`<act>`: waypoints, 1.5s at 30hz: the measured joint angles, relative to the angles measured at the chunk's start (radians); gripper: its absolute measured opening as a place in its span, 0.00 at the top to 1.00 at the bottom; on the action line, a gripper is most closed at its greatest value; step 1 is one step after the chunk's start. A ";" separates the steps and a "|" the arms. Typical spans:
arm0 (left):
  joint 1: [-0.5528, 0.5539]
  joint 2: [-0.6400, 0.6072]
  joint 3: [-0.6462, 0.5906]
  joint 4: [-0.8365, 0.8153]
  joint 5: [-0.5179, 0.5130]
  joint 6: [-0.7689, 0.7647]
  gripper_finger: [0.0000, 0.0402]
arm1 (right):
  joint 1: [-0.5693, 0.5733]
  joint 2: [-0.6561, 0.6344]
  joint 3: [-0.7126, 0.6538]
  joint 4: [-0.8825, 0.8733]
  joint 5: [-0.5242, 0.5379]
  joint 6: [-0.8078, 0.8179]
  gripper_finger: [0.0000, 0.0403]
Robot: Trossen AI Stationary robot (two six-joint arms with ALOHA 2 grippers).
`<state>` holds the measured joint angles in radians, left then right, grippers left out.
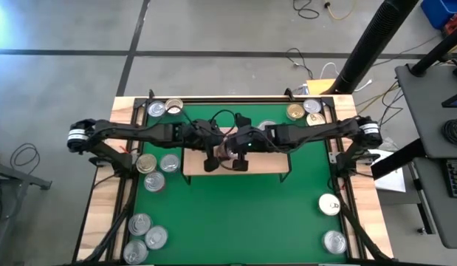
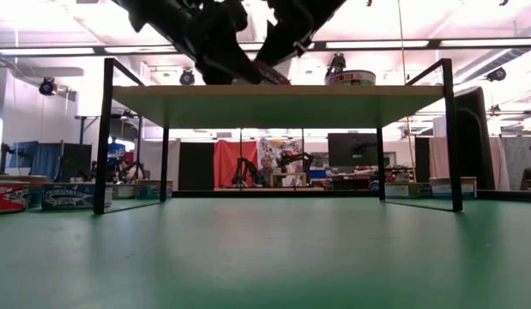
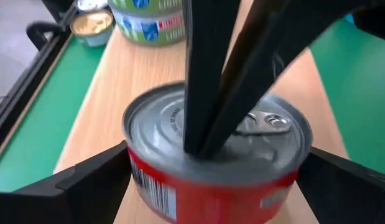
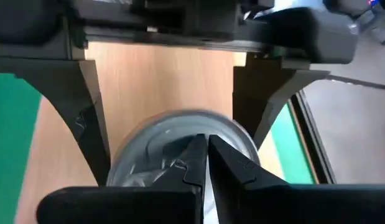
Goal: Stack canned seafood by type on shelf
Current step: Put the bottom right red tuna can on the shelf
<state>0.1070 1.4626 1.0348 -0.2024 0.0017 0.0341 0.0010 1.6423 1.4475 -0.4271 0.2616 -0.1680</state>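
Observation:
A red-labelled tin with a silver ringed lid (image 3: 180, 186) stands upright on the light-wood shelf (image 1: 195, 164), and both grippers meet at it. My left gripper (image 3: 214, 168) has a finger on each side of the tin. My right gripper (image 4: 208, 155) is shut, its tips on the lid. In the low view both grippers (image 2: 248, 51) hang over the shelf top (image 2: 274, 94). A green-labelled stack of tins (image 3: 148, 18) stands farther along the shelf. My left gripper is open around the tin's side wall (image 3: 139, 180), not gripping it, level with the shelf and across the tin. The tin stands upright with its base on the board. My right gripper, shut, comes from above and rests its fingertips (image 3: 201, 134) on the lid (image 4: 148, 140) beside the pull tab.
Loose tins lie around the green mat (image 1: 235, 214): two at the far left (image 1: 163, 108), three at the far right (image 1: 308, 112), three left of the shelf (image 1: 156, 168), three near left (image 1: 145, 238), two near right (image 1: 331, 222). Another tin (image 2: 349, 77) sits on the shelf's right part.

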 joint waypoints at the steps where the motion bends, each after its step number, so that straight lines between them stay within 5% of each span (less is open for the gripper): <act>1: 0.000 0.005 0.000 -0.011 0.000 -0.004 0.01 | 0.000 0.008 0.000 -0.008 -0.001 0.001 0.97; 22: -0.001 -0.039 0.045 -0.225 0.006 0.036 0.00 | 0.003 0.021 0.003 -0.172 0.000 0.090 0.97; 28: -0.029 -0.097 0.051 -0.287 0.004 0.025 0.00 | -0.007 0.020 0.001 -0.188 0.090 0.162 0.97; 36: -0.146 -0.216 0.051 -0.317 -0.107 0.009 0.00 | -0.038 0.018 -0.001 -0.218 0.207 0.279 0.97; 45: -0.278 -0.270 0.050 -0.319 -0.246 0.001 0.00 | -0.061 0.011 0.001 -0.284 0.226 0.377 0.97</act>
<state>-0.1707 1.1925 1.0851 -0.5214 -0.2447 0.0349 -0.0605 1.6537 1.4483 -0.7116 0.4877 0.2094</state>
